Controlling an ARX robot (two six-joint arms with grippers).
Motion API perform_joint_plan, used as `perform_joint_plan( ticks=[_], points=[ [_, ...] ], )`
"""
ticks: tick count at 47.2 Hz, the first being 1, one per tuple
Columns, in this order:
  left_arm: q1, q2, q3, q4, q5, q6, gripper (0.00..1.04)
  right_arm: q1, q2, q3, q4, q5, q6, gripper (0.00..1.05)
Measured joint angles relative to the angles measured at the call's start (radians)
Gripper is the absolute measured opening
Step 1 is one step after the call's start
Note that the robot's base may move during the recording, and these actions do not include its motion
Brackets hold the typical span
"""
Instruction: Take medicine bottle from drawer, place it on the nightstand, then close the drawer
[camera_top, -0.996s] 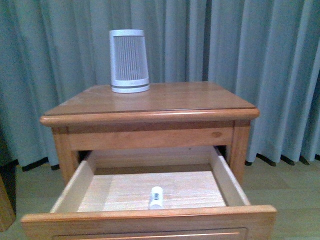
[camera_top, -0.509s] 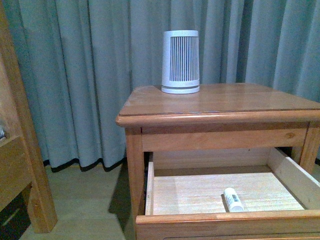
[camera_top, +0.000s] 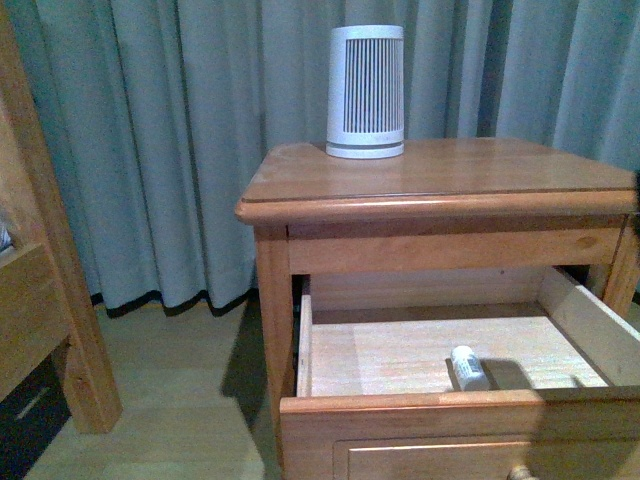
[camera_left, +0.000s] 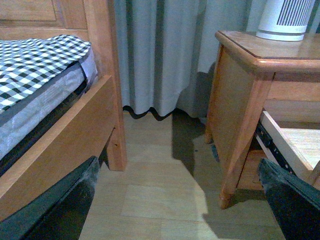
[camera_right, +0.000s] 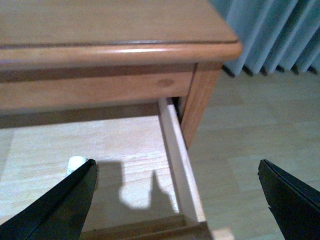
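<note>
The nightstand (camera_top: 450, 170) stands at the right of the front view with its drawer (camera_top: 450, 402) pulled out. The small white medicine bottle (camera_top: 468, 368) lies on the pale drawer floor near the front rail. Part of my right gripper shows at the right edge of the front view. My right gripper (camera_right: 175, 205) hangs open above the drawer's right side wall (camera_right: 175, 145). One of its fingers (camera_right: 55, 207) covers most of the medicine bottle (camera_right: 75, 162), leaving only a white end showing. My left gripper (camera_left: 172, 210) is open and empty over the floor, left of the nightstand (camera_left: 240, 100).
A tall white ribbed device (camera_top: 366, 92) stands at the back of the nightstand top. A wooden bed frame post (camera_top: 50, 250) and a bed with a checked sheet (camera_left: 30, 65) lie to the left. Grey curtains hang behind, and wooden floor lies between bed and nightstand.
The front view has swung left, so the nightstand sits further right, and more of the drawer front shows. A shadow now falls on the drawer floor beside the bottle, which has not moved.
</note>
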Motion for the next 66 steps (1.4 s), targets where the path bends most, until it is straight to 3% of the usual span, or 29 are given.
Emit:
perform_joint_plan(
  ticks=[13, 42, 46, 60, 66],
  points=[
    [0.0, 0.0, 0.0, 0.0, 0.0, 0.0, 0.98, 0.07, 0.444, 0.322, -0.139, -0.077, 0.098, 0.98],
    [0.0, 0.0, 0.0, 0.0, 0.0, 0.0, 0.98, 0.124, 0.814, 0.54, -0.143, -0.072, 0.13, 0.98],
    [0.0, 0.0, 0.0, 0.0, 0.0, 0.0, 0.98, 0.13, 0.826, 0.549, -0.143, -0.068, 0.132, 0.88],
    [0.0, 0.0, 0.0, 0.0, 0.0, 0.0, 0.98, 0.139, 0.817, 0.549, -0.161, -0.029, 0.159, 0.35],
    [0.0, 0.0, 0.0, 0.0, 0.0, 0.0, 0.98, 0.166, 0.667, 0.503, -0.202, -0.025, 0.189, 0.27]
  ],
)
